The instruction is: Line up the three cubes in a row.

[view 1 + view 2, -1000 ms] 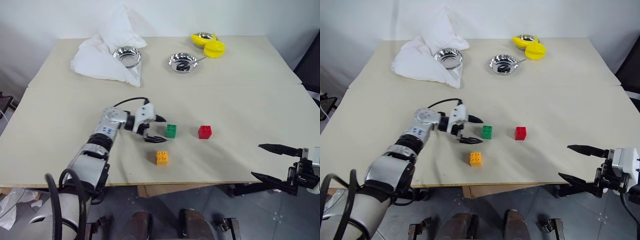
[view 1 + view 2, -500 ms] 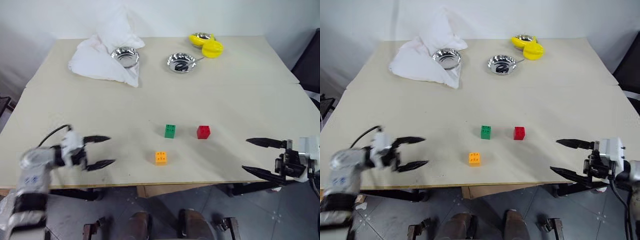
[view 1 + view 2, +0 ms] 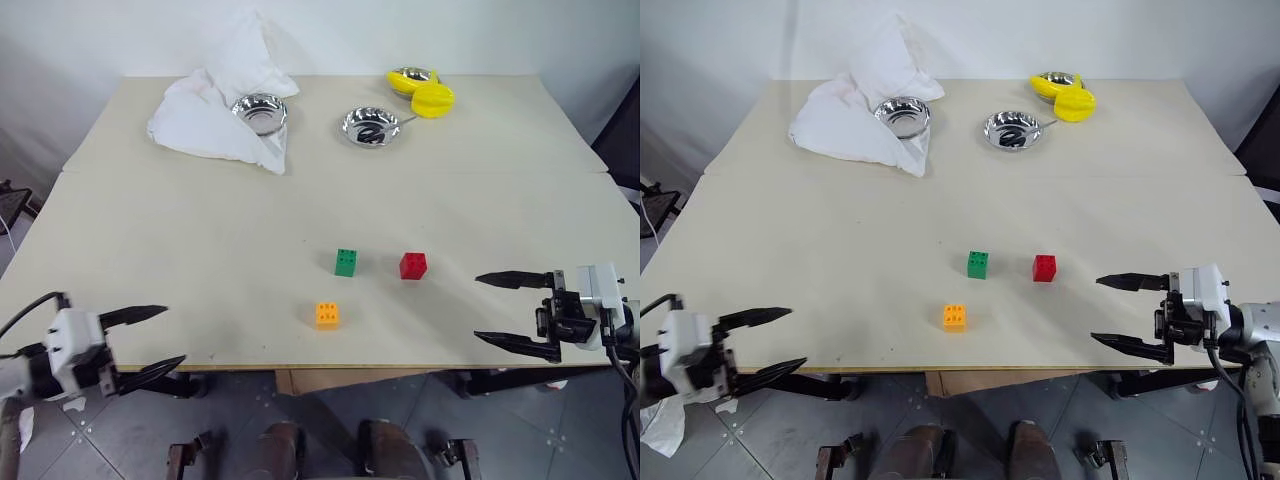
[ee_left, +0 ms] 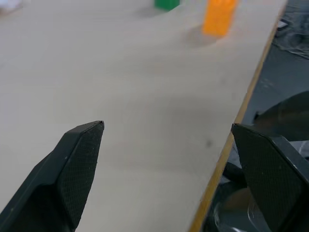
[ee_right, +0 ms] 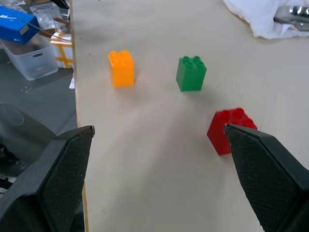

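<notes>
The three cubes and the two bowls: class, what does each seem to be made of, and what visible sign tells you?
Green cube, orange cube and red cube: probably moulded plastic, with solid bright colour and studs on top. Bowls: likely polished steel, with mirror-like reflections.

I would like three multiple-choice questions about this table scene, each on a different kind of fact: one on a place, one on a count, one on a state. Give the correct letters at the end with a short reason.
1. Which cube lies nearest the table's front edge?
A. green
B. orange-yellow
C. red

2. How many steel bowls stand at the far side of the table?
A. one
B. two
C. three

3. In what state is the right gripper?
A. open, holding nothing
B. shut on the red cube
C. shut on the white cloth

Answers:
1. B: the orange-yellow cube sits closer to the front edge than the green cube and the red cube.
2. C: one bowl lies on the white cloth, one stands alone, one is by the yellow objects.
3. A: the right gripper has its fingers spread apart, with nothing between them.
</notes>
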Action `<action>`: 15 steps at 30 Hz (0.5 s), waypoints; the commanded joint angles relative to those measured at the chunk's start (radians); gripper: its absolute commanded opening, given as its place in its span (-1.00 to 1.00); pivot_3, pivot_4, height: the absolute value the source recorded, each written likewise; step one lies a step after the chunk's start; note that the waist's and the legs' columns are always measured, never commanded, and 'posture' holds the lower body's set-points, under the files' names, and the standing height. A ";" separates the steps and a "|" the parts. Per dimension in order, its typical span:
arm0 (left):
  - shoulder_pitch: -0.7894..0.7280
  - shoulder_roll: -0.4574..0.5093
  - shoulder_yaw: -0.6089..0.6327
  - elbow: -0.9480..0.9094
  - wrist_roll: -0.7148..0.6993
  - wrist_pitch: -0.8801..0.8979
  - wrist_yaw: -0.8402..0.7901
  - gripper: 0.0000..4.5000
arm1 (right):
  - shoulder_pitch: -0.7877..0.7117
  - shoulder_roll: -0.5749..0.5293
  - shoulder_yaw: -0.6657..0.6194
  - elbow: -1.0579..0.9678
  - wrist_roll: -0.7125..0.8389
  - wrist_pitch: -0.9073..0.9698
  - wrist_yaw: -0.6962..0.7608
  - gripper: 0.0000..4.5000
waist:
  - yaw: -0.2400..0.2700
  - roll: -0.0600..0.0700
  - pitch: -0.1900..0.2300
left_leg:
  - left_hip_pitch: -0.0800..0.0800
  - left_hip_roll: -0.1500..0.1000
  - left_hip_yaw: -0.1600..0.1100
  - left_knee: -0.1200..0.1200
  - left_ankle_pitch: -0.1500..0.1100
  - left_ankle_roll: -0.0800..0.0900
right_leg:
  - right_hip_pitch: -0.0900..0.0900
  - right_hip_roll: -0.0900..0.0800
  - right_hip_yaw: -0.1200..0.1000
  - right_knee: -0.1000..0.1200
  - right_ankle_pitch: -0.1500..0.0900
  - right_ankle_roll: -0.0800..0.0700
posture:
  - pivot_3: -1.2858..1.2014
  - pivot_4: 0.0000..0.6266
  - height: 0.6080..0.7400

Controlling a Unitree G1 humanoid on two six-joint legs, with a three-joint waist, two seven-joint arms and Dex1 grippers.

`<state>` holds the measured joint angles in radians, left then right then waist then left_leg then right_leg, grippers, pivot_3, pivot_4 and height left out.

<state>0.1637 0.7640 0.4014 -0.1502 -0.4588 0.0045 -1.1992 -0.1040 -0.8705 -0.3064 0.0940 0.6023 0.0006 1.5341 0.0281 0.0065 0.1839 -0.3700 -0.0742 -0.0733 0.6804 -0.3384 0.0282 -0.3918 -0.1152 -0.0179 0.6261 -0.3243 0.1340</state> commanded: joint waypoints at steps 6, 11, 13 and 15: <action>-0.266 -0.119 -0.399 -0.098 0.138 0.170 0.165 0.99 | 0.066 -0.088 -0.018 -0.039 0.015 0.024 0.074 1.00 | -0.005 0.002 -0.001 | 0.000 0.001 0.001 -0.002 0.000 -0.001 | -0.002 0.002 -0.001 0.002 0.000 0.000 | 0.03 -0.52 1.00; -0.368 -0.214 -0.549 -0.014 0.224 0.178 0.206 0.99 | 0.155 -0.102 -0.050 -0.103 0.033 0.042 0.046 1.00 | -0.002 0.002 -0.001 | 0.000 0.000 0.001 0.000 0.000 -0.001 | -0.001 0.002 -0.001 0.002 0.000 0.001 | 0.03 -0.52 1.00; -0.395 -0.243 -0.583 0.014 0.248 0.179 0.230 0.99 | 0.187 -0.099 -0.064 -0.132 0.039 0.050 0.030 1.00 | -0.004 0.002 -0.001 | 0.000 0.000 0.001 0.000 0.000 -0.001 | -0.002 0.002 -0.001 0.002 0.000 0.001 | 0.03 -0.52 1.00; -0.420 -0.270 -0.600 0.045 0.276 0.166 0.261 0.99 | 0.209 -0.094 -0.076 -0.155 0.045 0.057 0.014 1.00 | -0.003 0.002 -0.001 | 0.000 0.001 0.001 0.000 0.000 -0.001 | -0.002 0.002 -0.001 0.002 0.000 0.001 | 0.03 -0.52 1.00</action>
<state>-0.2462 0.4994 -0.1938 -0.1094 -0.2023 0.1864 -0.9604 0.1005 -0.9556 -0.3396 -0.0238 0.6196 0.0496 1.5318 0.0252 0.0083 0.1830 -0.3700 -0.0736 -0.0720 0.6810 -0.3387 0.0273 -0.3932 -0.1133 -0.0185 0.6279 -0.3240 0.1346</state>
